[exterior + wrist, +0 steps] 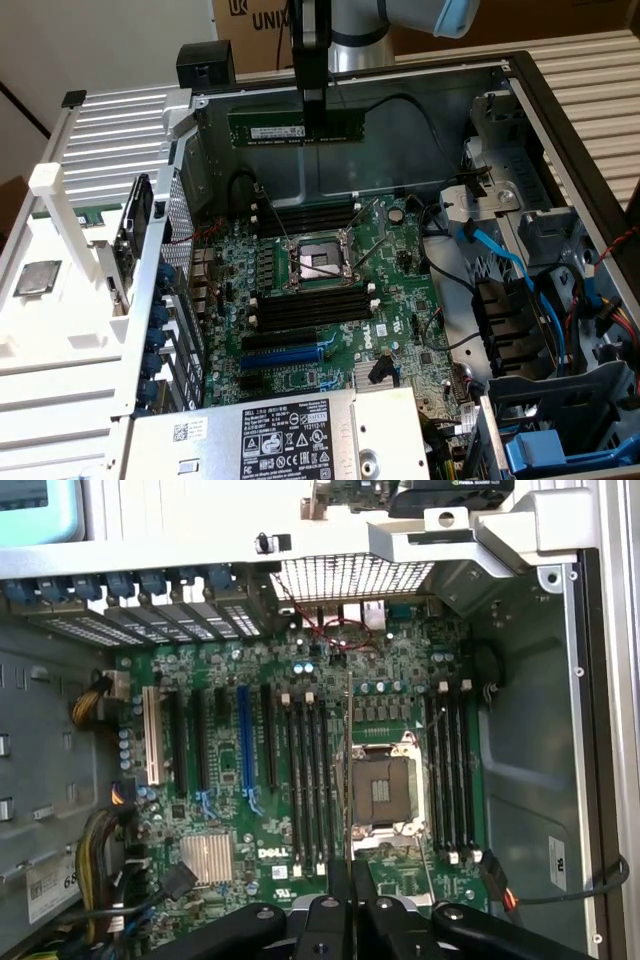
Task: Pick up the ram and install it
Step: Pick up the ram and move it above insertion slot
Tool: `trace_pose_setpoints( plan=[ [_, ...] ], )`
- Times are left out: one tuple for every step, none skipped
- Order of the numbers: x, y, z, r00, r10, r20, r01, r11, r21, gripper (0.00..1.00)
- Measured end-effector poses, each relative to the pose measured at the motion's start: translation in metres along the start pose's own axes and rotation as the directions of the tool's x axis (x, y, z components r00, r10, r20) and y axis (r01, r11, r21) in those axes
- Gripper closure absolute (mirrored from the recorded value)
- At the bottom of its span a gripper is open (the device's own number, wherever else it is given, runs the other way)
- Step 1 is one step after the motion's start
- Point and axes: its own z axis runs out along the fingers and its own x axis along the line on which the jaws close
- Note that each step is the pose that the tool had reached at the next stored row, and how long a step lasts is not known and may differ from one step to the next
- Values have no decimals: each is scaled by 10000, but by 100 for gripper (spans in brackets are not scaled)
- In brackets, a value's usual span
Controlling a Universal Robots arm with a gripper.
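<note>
The ram (265, 130), a long green stick with a pale label, hangs level in the air over the far part of the open computer case. My gripper (314, 124) comes straight down from above and is shut on the stick right of its middle. Below it lies the green motherboard (395, 250) with two banks of black memory slots (305, 215) on either side of the CPU socket (318, 265). In the wrist view the ram (348, 810) shows edge-on as a thin line between my fingers (340, 905), above the CPU socket (383, 785) and beside the memory slots (310, 780).
The power supply (270, 435) sits at the near edge of the case. Blue cables and a drive cage (520, 270) crowd the exterior view's right. A white tray (60, 330) with a small silver chip (37, 278) stands outside the case on the exterior view's left.
</note>
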Motion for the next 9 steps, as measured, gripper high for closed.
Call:
trace_pose_setpoints(
  plan=[
    [0, 0, 7, 10000, -1, 0, 1, 10000, 0, 88],
    [0, 0, 12, 10000, -3, -2, 3, 10000, -1, 88],
    [0, 0, 16, 10000, -8, -1, 8, 10000, 0, 88],
    [0, 0, 20, 10000, -13, 0, 13, 10000, 0, 88],
    [0, 0, 22, 10000, -18, 1, 18, 10000, 0, 88],
    [0, 0, 25, 10000, -31, 2, 31, 10000, -1, 88],
    [-1, 0, 30, 10000, -60, 16, 60, 10000, 0, 88],
    [-1, 1, 33, 10000, -81, 23, 81, 10000, 0, 88],
    [-1, 1, 34, 9999, -105, 25, 105, 9999, -1, 88]
  ],
)
